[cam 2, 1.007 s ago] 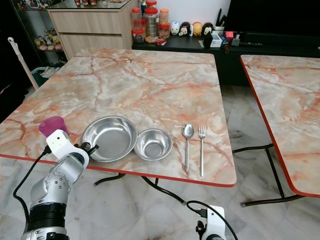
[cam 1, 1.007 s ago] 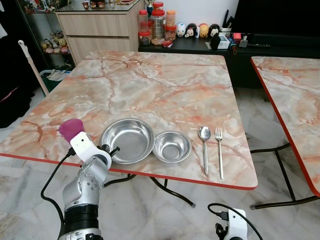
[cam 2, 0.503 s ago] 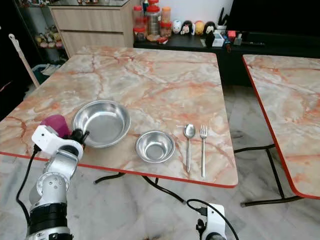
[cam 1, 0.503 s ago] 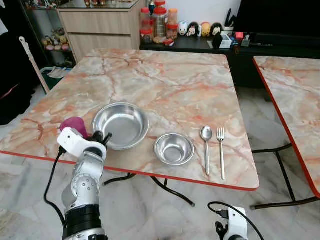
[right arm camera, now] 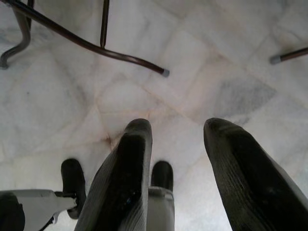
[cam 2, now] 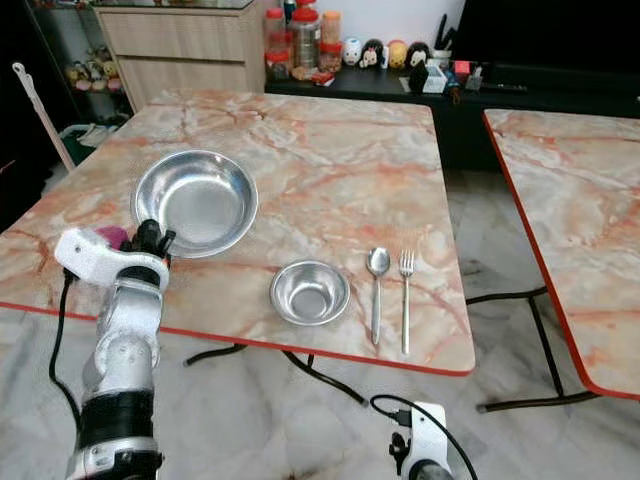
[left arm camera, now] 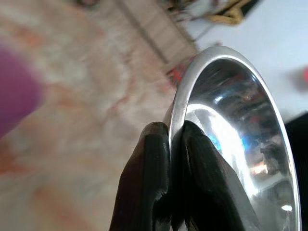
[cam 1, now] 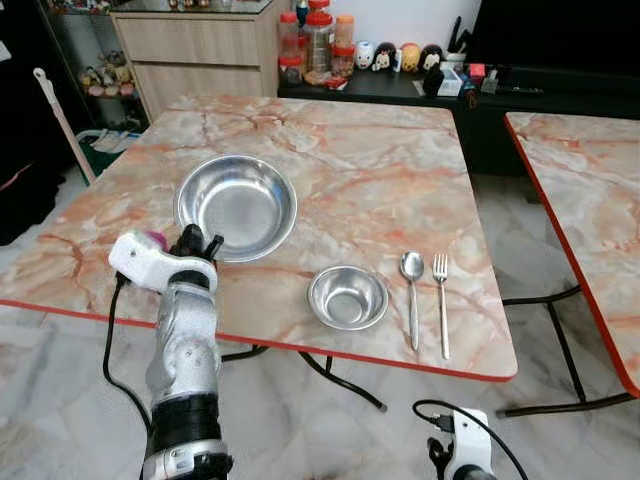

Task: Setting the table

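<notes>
Nearest, at about 5 o'clock below the table edge, the right gripper (right arm camera: 175,178) hangs idle over the pale tiled floor (right arm camera: 231,62), its two black fingers spread with nothing between them.

At about 8 o'clock the left gripper (cam 1: 197,243) reaches up from the near edge of the marble table (cam 1: 340,160) and pinches the near rim of the large steel bowl (cam 1: 236,205). In the left wrist view the fingers (left arm camera: 149,178) are pressed together on the thin rim, one outside and one inside the bowl. Just beside the gripper, at its 9 o'clock, a purple cup (cam 1: 152,238) peeks from behind the white wrist housing; it may be touching the arm, but the view is too blocked to tell.

Toward 6 o'clock on the table sits the small steel bowl (cam 1: 347,296), well apart from the large one. At its 3 o'clock lie a spoon (cam 1: 412,290) and a fork (cam 1: 440,300), side by side, handles pointing to the near edge.

Farther, at 12 o'clock past the table, jars (cam 1: 318,45) and small figurines (cam 1: 385,57) stand on a dark low cabinet (cam 1: 400,95). At 3 o'clock is a second marble table (cam 1: 585,190).
</notes>
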`<state>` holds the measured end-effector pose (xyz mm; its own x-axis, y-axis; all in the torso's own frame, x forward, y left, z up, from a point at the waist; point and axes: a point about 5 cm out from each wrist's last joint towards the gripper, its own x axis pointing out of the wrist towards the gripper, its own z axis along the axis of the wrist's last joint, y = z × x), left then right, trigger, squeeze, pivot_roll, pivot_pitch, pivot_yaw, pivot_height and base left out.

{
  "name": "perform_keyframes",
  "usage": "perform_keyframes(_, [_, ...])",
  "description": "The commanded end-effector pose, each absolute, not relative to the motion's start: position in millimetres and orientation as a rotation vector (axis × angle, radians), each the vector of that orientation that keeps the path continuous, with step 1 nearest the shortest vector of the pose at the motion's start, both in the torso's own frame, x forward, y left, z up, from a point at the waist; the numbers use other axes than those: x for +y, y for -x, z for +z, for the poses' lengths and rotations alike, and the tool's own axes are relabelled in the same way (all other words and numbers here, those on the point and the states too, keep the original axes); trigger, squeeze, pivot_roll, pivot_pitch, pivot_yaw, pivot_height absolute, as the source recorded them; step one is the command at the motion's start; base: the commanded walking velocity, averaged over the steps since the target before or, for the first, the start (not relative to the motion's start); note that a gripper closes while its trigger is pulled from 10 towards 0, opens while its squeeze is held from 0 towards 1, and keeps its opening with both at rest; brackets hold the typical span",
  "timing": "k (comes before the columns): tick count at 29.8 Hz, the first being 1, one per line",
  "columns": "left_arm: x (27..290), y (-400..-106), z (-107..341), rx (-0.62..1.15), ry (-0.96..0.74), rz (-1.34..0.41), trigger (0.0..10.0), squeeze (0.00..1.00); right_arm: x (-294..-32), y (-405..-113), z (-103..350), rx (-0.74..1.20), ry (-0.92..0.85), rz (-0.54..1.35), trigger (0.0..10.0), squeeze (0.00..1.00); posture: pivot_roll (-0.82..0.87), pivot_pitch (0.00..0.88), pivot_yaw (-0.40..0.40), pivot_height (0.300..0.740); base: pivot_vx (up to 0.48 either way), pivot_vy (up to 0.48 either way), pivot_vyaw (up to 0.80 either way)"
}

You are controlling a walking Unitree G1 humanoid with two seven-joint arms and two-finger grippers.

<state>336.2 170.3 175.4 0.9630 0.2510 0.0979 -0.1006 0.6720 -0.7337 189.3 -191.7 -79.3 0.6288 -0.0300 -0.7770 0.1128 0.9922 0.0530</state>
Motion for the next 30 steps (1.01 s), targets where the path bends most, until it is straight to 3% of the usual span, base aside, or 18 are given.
perform_keyframes(1, [159, -342, 187, -0.232, 0.773, 0.139, 10.0, 0.0, -191, -193, -77, 0.885, -0.057, -0.042, 10.0, 0.0, 0.03, 0.0, -0.019, 0.732, 0.0, -0.311, 0.0])
perform_keyframes(21, [167, -337, 186, -0.279, 0.722, 0.16, 10.0, 0.0, -190, -196, -76, 0.888, -0.055, -0.045, 10.0, 0.0, 0.03, 0.0, -0.011, 0.732, 0.0, -0.333, 0.0])
perform_keyframes(24, [168, -337, 188, -0.283, 0.721, 0.161, 10.0, 0.0, -191, -195, -77, 0.891, -0.065, -0.052, 10.0, 0.0, 0.03, 0.0, -0.01, 0.732, 0.0, -0.339, -0.79])
perform_keyframes(30, [168, -336, 189, -0.291, 0.726, 0.16, 10.0, 0.0, -191, -195, -77, 0.883, -0.058, -0.045, 10.0, 0.0, 0.03, 0.0, -0.015, 0.732, 0.0, -0.341, 0.0])
